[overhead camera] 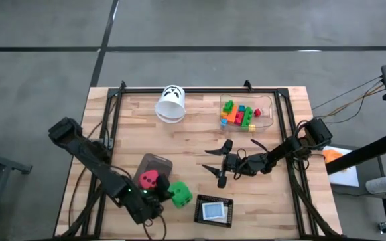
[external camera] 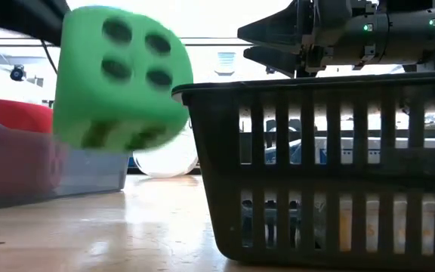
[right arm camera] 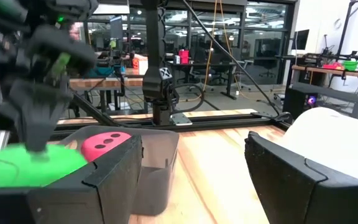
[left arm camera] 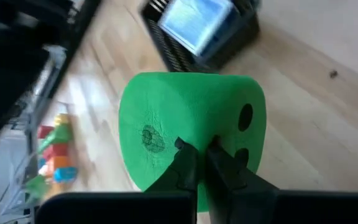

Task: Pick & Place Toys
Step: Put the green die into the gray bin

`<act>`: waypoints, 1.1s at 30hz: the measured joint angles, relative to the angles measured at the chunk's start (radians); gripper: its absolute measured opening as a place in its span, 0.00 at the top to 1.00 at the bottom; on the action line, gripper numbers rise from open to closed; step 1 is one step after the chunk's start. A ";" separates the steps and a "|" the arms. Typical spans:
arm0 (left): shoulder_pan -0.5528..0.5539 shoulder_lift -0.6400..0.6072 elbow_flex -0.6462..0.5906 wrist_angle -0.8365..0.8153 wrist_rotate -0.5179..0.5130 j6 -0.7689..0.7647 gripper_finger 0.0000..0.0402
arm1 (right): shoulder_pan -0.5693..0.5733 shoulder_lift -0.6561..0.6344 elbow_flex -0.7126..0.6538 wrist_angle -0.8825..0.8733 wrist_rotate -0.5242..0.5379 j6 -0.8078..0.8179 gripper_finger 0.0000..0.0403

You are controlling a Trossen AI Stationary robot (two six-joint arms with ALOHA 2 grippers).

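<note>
A green die (overhead camera: 181, 195) with black dots hangs above the table near its front edge, and my left gripper (left arm camera: 197, 146) is shut on it. In the low view the green die (external camera: 119, 75) is clear of the wood, beside a black basket (external camera: 323, 166). A pink-red die (overhead camera: 148, 179) rests in a grey tray (overhead camera: 158, 162) just behind it. Small bright bricks (overhead camera: 236, 115) lie in a clear box (overhead camera: 267, 110) at the far right. My right gripper (overhead camera: 216, 163) stands open and level at mid-table, holding nothing. My left gripper pinches a bit of the green die's soft face (left arm camera: 166, 140) between its two fingertips, which stand almost together. The face is wrinkled beside the fingers. They come slanting down from the table's left. The die hangs lifted clear of the table.
The black basket (overhead camera: 214, 211) with a white-blue thing inside stands at the front, right of the green die. A white cup (overhead camera: 171, 105) lies on its side at the back. Black frame rails run along the table's left, far and right edges.
</note>
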 joint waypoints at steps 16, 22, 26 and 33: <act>-0.025 -0.267 0.047 -0.625 -0.139 -0.399 1.00 | 0.000 0.000 0.000 0.000 0.000 0.002 0.32; -0.093 -0.266 0.050 -0.770 -0.140 -0.579 1.00 | 0.000 0.000 0.000 0.000 0.000 0.002 0.32; -0.136 -0.264 0.051 -0.798 -0.155 -0.636 1.00 | 0.000 0.000 0.000 0.000 0.000 0.003 0.32; -0.175 -0.251 0.051 -0.820 -0.104 -0.687 1.00 | 0.000 0.000 0.000 -0.001 0.002 0.007 0.32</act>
